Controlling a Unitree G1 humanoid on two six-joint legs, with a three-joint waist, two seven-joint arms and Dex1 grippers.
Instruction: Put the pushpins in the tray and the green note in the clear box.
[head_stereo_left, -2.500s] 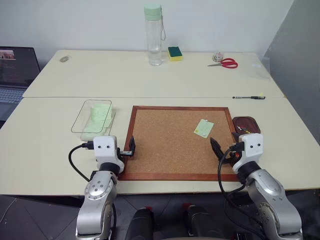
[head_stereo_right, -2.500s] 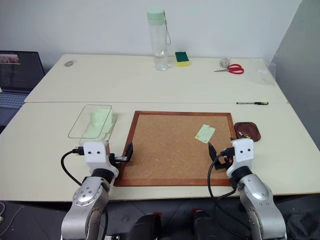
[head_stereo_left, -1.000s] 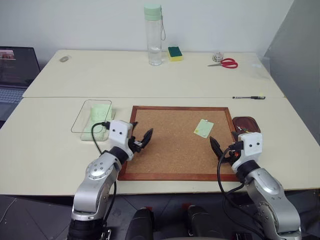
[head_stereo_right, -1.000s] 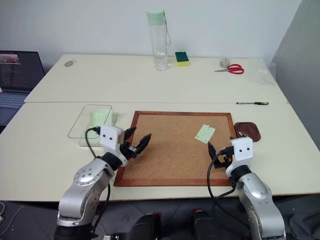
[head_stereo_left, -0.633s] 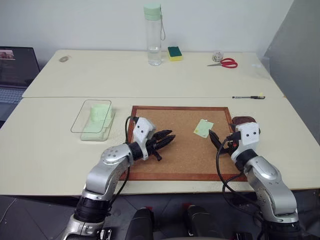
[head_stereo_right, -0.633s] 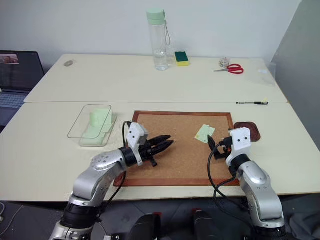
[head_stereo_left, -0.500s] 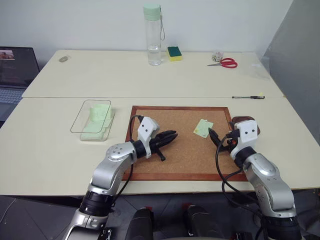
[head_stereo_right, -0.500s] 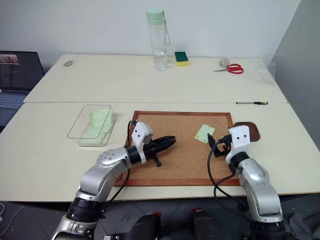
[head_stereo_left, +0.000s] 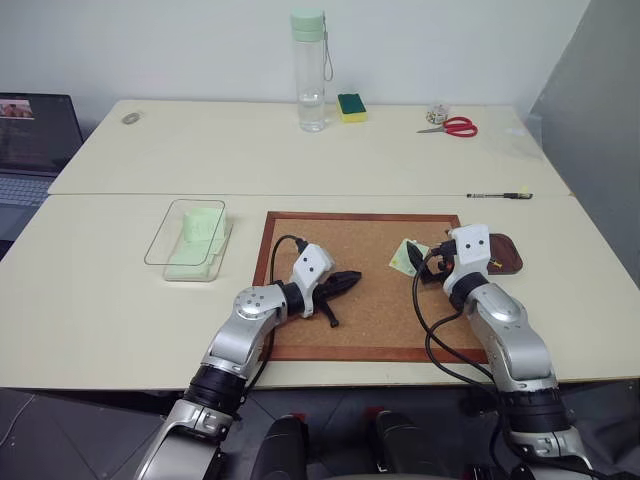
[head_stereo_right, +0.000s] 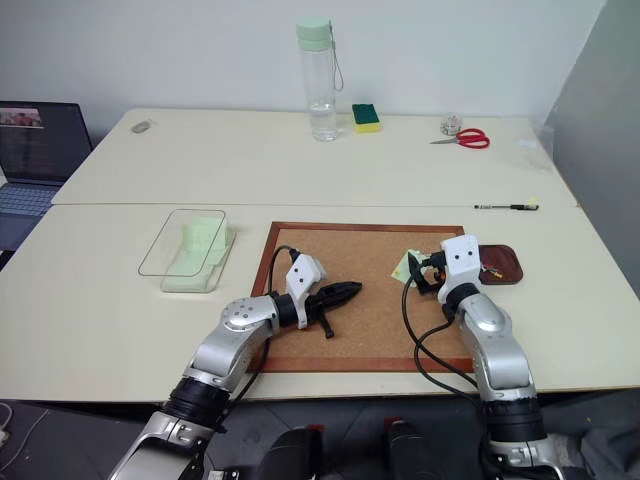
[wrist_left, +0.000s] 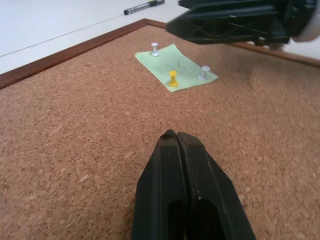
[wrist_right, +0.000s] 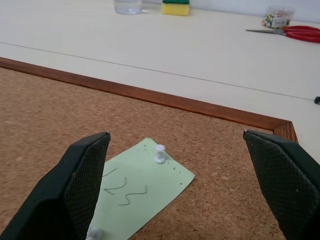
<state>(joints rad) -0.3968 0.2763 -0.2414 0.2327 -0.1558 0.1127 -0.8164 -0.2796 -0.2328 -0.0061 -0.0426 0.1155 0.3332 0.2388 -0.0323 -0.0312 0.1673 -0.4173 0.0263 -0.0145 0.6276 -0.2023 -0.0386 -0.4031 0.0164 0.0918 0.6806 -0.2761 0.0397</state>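
Note:
The green note (wrist_left: 176, 69) lies near the far right corner of the corkboard (head_stereo_left: 370, 300). It is held down by three pushpins: one white (wrist_left: 154, 48), one yellow (wrist_left: 173, 79) and another white (wrist_left: 203, 73). My left gripper (head_stereo_left: 352, 279) is shut and empty, low over the middle of the board, pointing at the note from a short way off. My right gripper (wrist_right: 175, 136) stands open right at the note, its fingers (wrist_right: 82, 185) wide on either side of it. The brown tray (head_stereo_right: 503, 262) sits just right of the board, behind my right hand. The clear box (head_stereo_left: 185, 238) stands left of the board.
A pale green block (head_stereo_left: 203, 228) lies in the clear box. At the table's back stand a tall bottle (head_stereo_left: 308, 70), a sponge (head_stereo_left: 350, 105) and red scissors (head_stereo_left: 455, 126); a pen (head_stereo_left: 498, 195) lies nearer, just beyond the board at the right. A laptop (head_stereo_left: 35, 140) sits at the far left.
My left gripper has shut and swung right across the corkboard toward the note. My right gripper has moved forward to the note, still open.

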